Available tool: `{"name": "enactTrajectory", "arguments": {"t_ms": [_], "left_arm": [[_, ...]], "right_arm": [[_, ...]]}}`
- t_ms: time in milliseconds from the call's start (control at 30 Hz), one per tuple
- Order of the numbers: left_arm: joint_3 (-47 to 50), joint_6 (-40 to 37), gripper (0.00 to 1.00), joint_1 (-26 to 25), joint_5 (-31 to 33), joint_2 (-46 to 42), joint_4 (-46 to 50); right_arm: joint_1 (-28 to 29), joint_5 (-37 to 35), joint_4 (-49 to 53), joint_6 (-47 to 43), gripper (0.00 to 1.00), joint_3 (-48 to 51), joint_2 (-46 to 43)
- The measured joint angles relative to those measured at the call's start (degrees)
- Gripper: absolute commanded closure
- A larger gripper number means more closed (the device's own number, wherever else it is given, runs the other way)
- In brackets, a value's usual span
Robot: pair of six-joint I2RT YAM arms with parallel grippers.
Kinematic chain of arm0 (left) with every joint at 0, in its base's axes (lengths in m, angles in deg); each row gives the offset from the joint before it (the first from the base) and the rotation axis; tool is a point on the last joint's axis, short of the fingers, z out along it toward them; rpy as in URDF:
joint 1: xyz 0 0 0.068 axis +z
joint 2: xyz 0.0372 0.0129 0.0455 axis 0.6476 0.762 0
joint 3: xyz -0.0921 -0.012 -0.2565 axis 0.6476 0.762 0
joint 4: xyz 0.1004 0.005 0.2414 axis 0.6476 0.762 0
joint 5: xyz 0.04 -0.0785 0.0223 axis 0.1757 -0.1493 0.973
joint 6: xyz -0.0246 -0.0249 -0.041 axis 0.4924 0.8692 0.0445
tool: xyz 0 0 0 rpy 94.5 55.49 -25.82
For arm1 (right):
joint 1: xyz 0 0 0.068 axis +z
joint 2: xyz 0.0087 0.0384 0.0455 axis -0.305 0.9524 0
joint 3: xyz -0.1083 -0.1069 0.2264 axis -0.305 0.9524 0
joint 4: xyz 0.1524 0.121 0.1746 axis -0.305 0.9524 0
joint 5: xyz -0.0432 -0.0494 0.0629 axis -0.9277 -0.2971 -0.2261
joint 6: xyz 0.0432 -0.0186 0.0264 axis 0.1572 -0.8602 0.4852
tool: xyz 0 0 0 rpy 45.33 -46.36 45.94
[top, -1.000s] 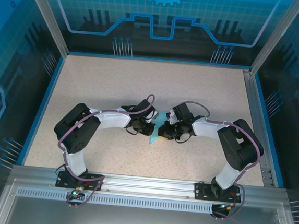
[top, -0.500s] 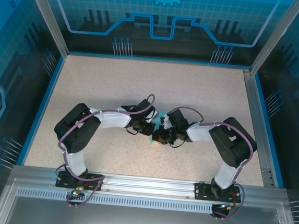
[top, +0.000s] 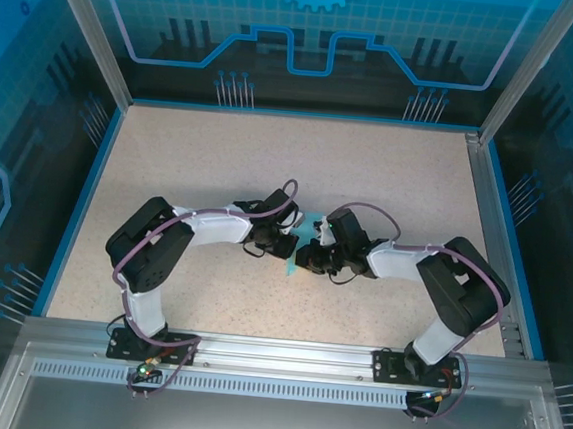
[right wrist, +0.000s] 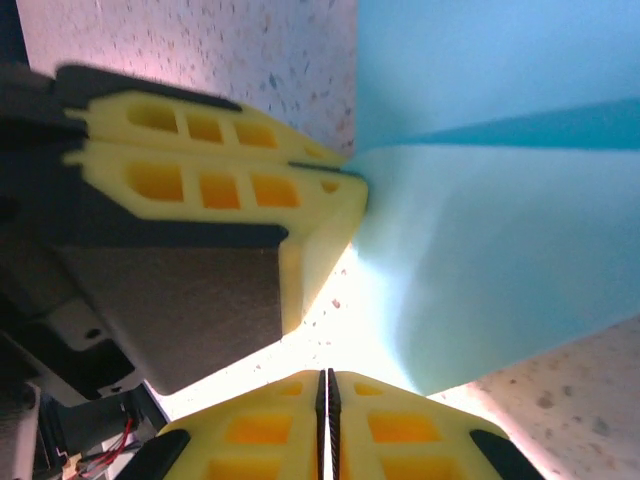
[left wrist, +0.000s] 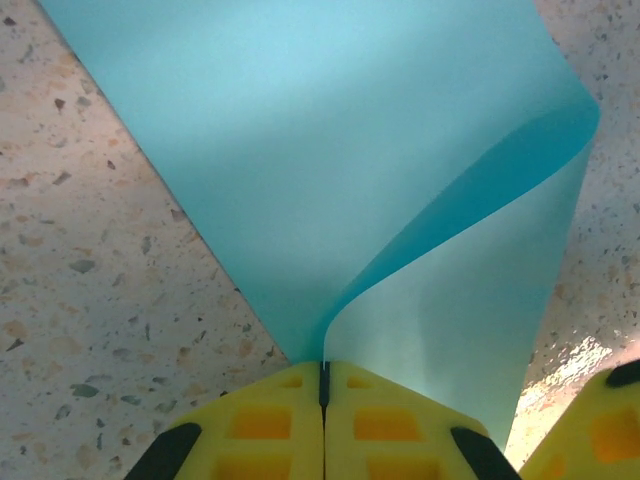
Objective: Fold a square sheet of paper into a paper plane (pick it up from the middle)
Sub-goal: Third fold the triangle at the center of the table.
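The square sheet of paper point(left wrist: 330, 150), light turquoise, lies on the speckled table with one side curled up and over itself. My left gripper point(left wrist: 323, 368) is shut on the lifted edge of that curl, the paper pinched between its yellow fingers. My right gripper point(right wrist: 328, 375) is shut with nothing between its pads. It sits low over the table just beside the sheet's point(right wrist: 500, 260) near corner. In the right wrist view the left gripper's fingers point(right wrist: 250, 170) clamp the paper at upper left. From above, both grippers point(top: 286, 245) point(top: 310, 261) meet over the sheet point(top: 310, 225) at mid-table.
The speckled table point(top: 221, 159) is bounded by blue walls and an aluminium frame point(top: 274, 352) at the near edge. The two grippers are almost touching; a right fingertip point(left wrist: 590, 430) shows in the left wrist view's corner.
The right arm swung its elbow in and back out, and its gripper ended slightly nearer the front by the paper's corner. The left gripper stayed put, clamped on the paper.
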Motion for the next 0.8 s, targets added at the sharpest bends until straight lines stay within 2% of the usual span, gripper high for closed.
{"name": "enactTrajectory", "arguments": {"t_ms": [233,433,800], "left_arm": [[0.0,0.0,0.93,0.0,0.0,0.0,0.0],[-0.3,0.0,0.94,0.0,0.0,0.1,0.1],[-1.2,-0.3,0.93,0.0,0.0,0.3,0.5]], "right_arm": [[-5.8,-4.9,7.9,-3.4,0.88,-6.2,1.6],[-6.1,-8.2,14.0,-8.7,0.89,-17.5,8.0],[-5.7,-13.3,25.1,-15.2,0.9,-25.3,15.0]]}}
